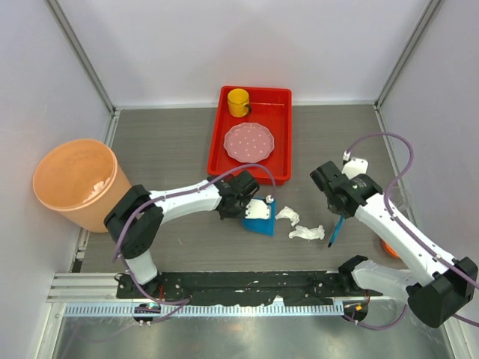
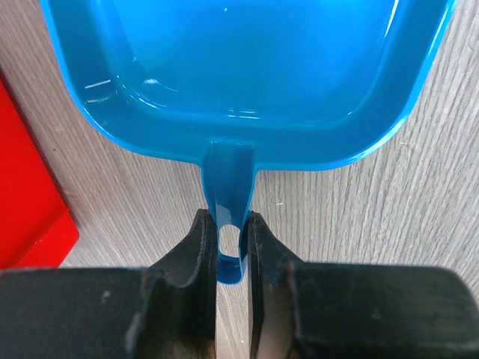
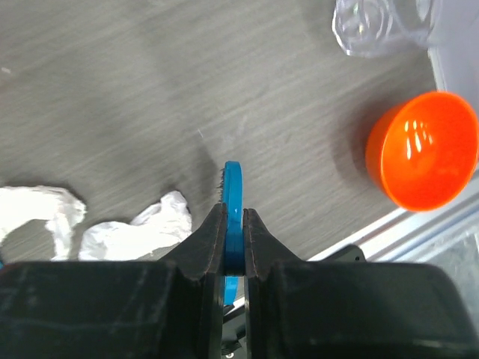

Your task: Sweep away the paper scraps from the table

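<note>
On the grey wood-grain table point(image 1: 172, 149), two white crumpled paper scraps point(image 1: 287, 215) point(image 1: 307, 233) lie just right of a blue dustpan point(image 1: 262, 221). My left gripper point(image 1: 249, 206) is shut on the dustpan's handle point(image 2: 228, 217), with the empty pan point(image 2: 247, 67) stretching ahead of the fingers point(image 2: 196, 254). My right gripper point(image 1: 340, 212) is shut on a thin blue brush point(image 3: 234, 194), whose tip hangs just right of the scraps point(image 3: 135, 232) point(image 3: 37, 213).
A red tray point(image 1: 217, 149) at the back holds a pink dotted plate point(image 1: 249, 142) and a yellow cup point(image 1: 239, 102). A large orange bucket point(image 1: 78, 183) stands at the left edge. An orange bowl point(image 3: 423, 149) and a clear plastic item point(image 3: 374, 26) sit by the right rail.
</note>
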